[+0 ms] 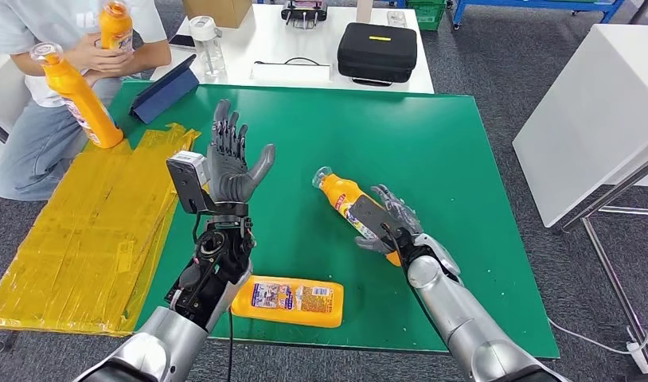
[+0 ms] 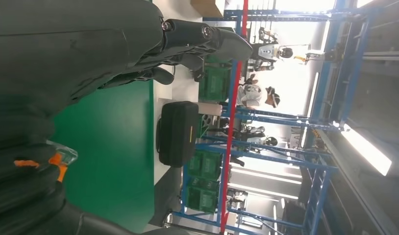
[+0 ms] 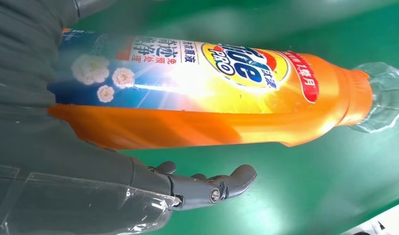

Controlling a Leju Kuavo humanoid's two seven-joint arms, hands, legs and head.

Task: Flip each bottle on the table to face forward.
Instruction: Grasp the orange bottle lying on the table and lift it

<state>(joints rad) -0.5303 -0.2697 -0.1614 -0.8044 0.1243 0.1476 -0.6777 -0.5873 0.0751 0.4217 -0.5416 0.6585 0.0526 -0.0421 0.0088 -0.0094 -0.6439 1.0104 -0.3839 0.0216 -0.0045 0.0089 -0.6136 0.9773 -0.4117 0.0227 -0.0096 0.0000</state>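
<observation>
Bottle work first: I see my right hand (image 1: 391,225) open beside an orange plastic detergent bottle with a clear cap (image 1: 349,204), right of centre in the head view, over the green mat-covered surface (image 1: 432,151). Its long axis runs diagonally, cap toward the upper left of the frame and base near my palm. The right wrist view shows the printed label (image 3: 197,68) turned toward that camera, with my fingers (image 3: 212,186) open beside the body, so I judge that it is not yet gripped, though I cannot tell whether the bottle touches the mat.

My left hand (image 1: 232,163) stands upright left of centre, fingers spread, holding nothing. A second orange bottle, flat-sided with a colourful label (image 1: 287,301), lies on its side at the lower centre of the frame, long axis running left to right, just beside my left forearm and nearer that arm than the right. I judge the left hand the natural one for it.

At the upper left a seated person (image 1: 58,79) holds one more orange bottle, with another upright on yellow plastic sheeting (image 1: 82,239). A black zipped case (image 1: 376,52) sits closed on the white table (image 1: 265,40) beyond; its contents are hidden.
</observation>
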